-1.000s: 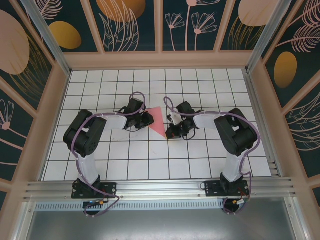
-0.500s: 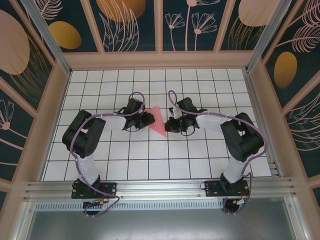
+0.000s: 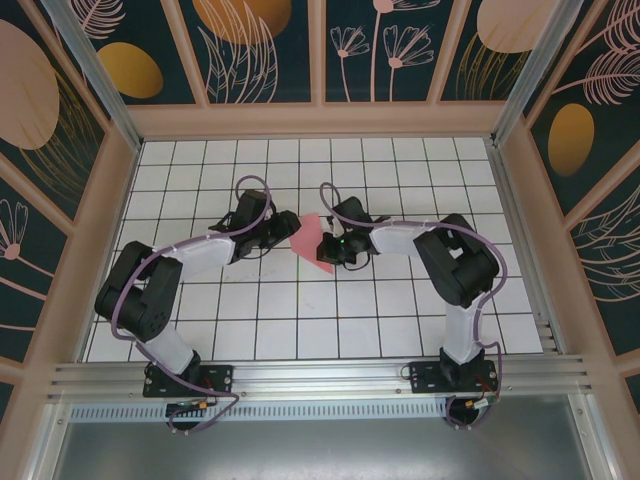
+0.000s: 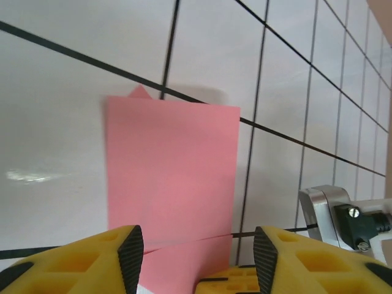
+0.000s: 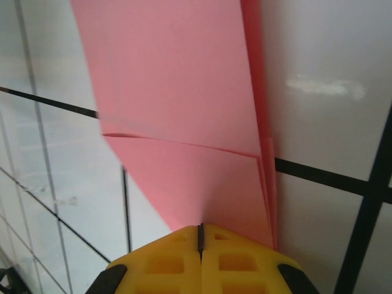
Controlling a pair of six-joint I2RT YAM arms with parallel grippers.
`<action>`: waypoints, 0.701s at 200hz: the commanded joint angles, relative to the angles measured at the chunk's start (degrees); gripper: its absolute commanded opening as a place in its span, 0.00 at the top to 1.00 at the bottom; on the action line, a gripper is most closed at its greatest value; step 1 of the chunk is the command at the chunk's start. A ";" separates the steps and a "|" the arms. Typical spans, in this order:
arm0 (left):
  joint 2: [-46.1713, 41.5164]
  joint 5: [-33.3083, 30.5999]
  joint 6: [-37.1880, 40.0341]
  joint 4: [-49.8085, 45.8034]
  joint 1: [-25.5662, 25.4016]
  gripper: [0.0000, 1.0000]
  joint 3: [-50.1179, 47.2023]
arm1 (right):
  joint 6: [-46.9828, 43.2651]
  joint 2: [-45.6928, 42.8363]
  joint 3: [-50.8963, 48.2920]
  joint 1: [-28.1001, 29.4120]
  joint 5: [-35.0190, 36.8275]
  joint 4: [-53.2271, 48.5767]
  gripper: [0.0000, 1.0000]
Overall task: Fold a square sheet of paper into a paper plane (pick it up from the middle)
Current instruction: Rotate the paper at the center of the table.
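The pink paper [image 3: 311,238] lies partly folded in the middle of the white bench [image 3: 300,320], between the two arms. The right gripper [image 5: 200,236] is shut tight. Its tip sits on one end of the paper, where the folded layers meet. It looks like it is pressing the paper down, not pinching it. The left gripper [image 4: 197,254] is open, with its two yellow fingers [image 4: 130,251] apart on either side of the paper's edge. It holds nothing.

Some things could go wrong from here. The paper is thin and the bench looks smooth, so a sideways push from the right gripper could make the paper slide. Then the layers would spread and the fold would come out crooked. If the left gripper closes too low, it could crumple the edge or catch only one layer. The two grippers are also close together, so they could bump.
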 commanded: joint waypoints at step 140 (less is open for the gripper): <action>-12.34 -2.33 1.32 1.42 0.31 0.07 -10.74 | 2.25 -8.31 -0.69 -1.11 9.81 -5.29 0.67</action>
